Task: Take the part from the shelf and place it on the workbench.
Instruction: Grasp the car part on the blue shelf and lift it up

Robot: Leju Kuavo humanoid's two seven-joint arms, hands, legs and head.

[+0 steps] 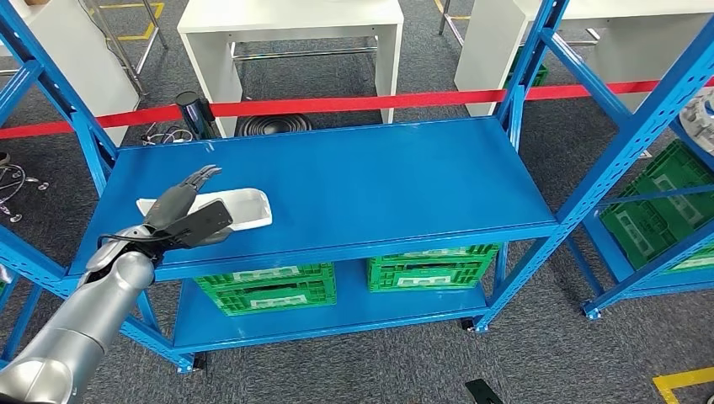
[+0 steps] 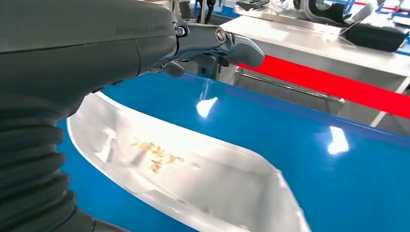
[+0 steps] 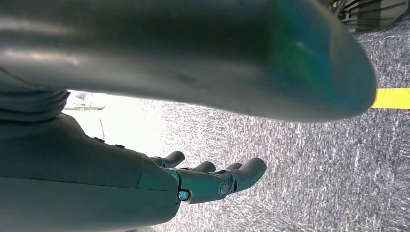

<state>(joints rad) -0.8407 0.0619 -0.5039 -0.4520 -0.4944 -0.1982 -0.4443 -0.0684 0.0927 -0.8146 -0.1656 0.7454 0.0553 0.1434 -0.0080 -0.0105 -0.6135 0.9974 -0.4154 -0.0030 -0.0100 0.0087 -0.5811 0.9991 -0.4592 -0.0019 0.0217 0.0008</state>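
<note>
I see the blue shelf [image 1: 354, 181] carrying the white part [image 1: 244, 209] at its front-left, flat, within reach; my left hand [image 1: 181, 210] hovers over it, fingers spread, holding nothing (right hand [image 3: 212, 179] hangs slack, empty)

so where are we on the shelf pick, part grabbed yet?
Not yet. Done: the left hand has reached the white part, which lies flat on the blue shelf. In hand: the fingers are spread above it, with no grip visible in the left wrist view. The right hand hangs over the carpet, holding nothing. Left: grip, lift, carry to the workbench.
</note>
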